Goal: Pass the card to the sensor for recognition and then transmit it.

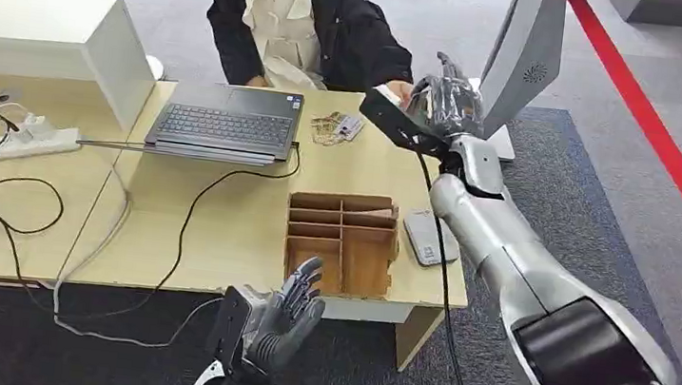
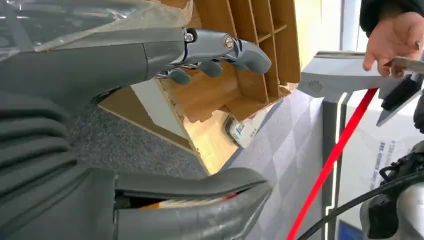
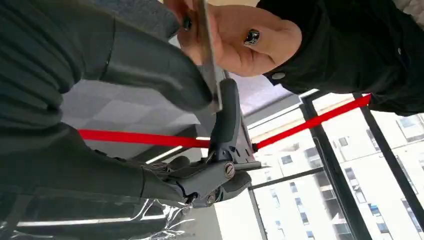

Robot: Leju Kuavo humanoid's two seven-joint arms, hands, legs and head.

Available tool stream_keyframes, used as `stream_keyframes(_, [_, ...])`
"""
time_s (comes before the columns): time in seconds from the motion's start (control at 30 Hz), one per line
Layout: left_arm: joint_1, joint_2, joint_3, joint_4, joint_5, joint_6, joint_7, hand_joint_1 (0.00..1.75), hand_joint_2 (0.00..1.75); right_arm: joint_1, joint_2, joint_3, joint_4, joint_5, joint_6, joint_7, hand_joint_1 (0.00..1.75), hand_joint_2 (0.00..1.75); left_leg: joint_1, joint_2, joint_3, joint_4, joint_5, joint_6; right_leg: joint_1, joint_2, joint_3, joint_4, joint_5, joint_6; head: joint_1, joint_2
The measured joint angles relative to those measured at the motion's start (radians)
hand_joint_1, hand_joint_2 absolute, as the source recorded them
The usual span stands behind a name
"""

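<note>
Low and closest to the camera, the robot's left hand (image 1: 281, 315) hovers just off the table's (image 1: 218, 237) near edge, fingers loosely apart and holding nothing, beside a wooden organiser (image 1: 342, 240) that sits at the near right corner. A small grey sensor (image 1: 428, 237) lies on the table just right of the organiser, against the right edge. An open laptop (image 1: 225, 123) rests toward the far edge.

Beyond the far right corner, the robot's right hand (image 1: 447, 99) is raised, pinching the card (image 3: 207, 55) between thumb and fingers. A seated person's hand (image 3: 235, 37) touches the card's other end, so the card is held from both sides above the far edge.

The step in hand appears to be the handover to the person. To do it well, the right hand should likely stay steady and keep the card level until the person's grip looks firm, then ease the fingers apart gently rather than pulling away. A sudden release or tug could drop the card. Whether the sensor reading is done cannot be told.
</note>
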Motion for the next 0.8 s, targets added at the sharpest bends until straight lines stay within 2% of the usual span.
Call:
stream_keyframes(0.3, [0.0, 0.0, 0.0, 0.0, 0.0, 0.003, 0.008, 0.0, 0.0, 0.005, 0.011, 0.001, 0.026, -0.006, -0.013, -0.007, 0.0, 1.75, 0.0, 0.0, 0.0, 0.0, 0.0, 0.0, 0.0, 0.0, 0.0, 0.0, 0.0, 0.0, 0.0, 0.0])
stream_keyframes(0.4, [0.0, 0.0, 0.0, 0.0, 0.0, 0.013, 0.009, 0.0, 0.0, 0.008, 0.011, 0.0, 0.025, -0.046, -0.042, -0.042, 0.0, 1.75, 0.0, 0.0, 0.0, 0.0, 0.0, 0.0, 0.0, 0.0, 0.0, 0.0, 0.0, 0.0, 0.0, 0.0])
stream_keyframes(0.5, [0.0, 0.0, 0.001, -0.001, 0.0, 0.031, 0.009, 0.0, 0.0, 0.014, 0.011, -0.005, 0.007, -0.115, -0.111, -0.107, 0.0, 1.75, 0.0, 0.0, 0.0, 0.0, 0.0, 0.0, 0.0, 0.0, 0.0, 0.0, 0.0, 0.0, 0.0, 0.0])
stream_keyframes(0.63, [0.002, 0.0, 0.002, -0.001, 0.005, 0.066, 0.0, 0.0, 0.0, 0.046, 0.003, -0.017, -0.063, -0.226, -0.198, -0.173, 0.0, 1.75, 0.0, 0.0, 0.0, 0.0, 0.0, 0.0, 0.0, 0.0, 0.0, 0.0, 0.0, 0.0, 0.0, 0.0])
stream_keyframes(0.7, [0.004, 0.003, 0.002, -0.004, 0.011, 0.094, -0.008, 0.0, 0.0, 0.089, -0.014, -0.019, -0.151, -0.272, -0.24, -0.177, 0.0, 1.75, 0.0, 0.0, 0.0, 0.0, 0.0, 0.0, 0.0, 0.0, 0.0, 0.0, 0.0, 0.0, 0.0, 0.0])
stream_keyframes(0.8, [0.008, 0.01, 0.003, -0.013, 0.018, 0.14, -0.016, 0.0, 0.0, 0.167, -0.046, -0.019, -0.286, -0.275, -0.268, -0.148, 0.0, 1.75, 0.0, 0.0, 0.0, 0.0, 0.0, 0.0, 0.0, 0.0, 0.0, 0.0, 0.0, 0.0, 0.0, 0.0])
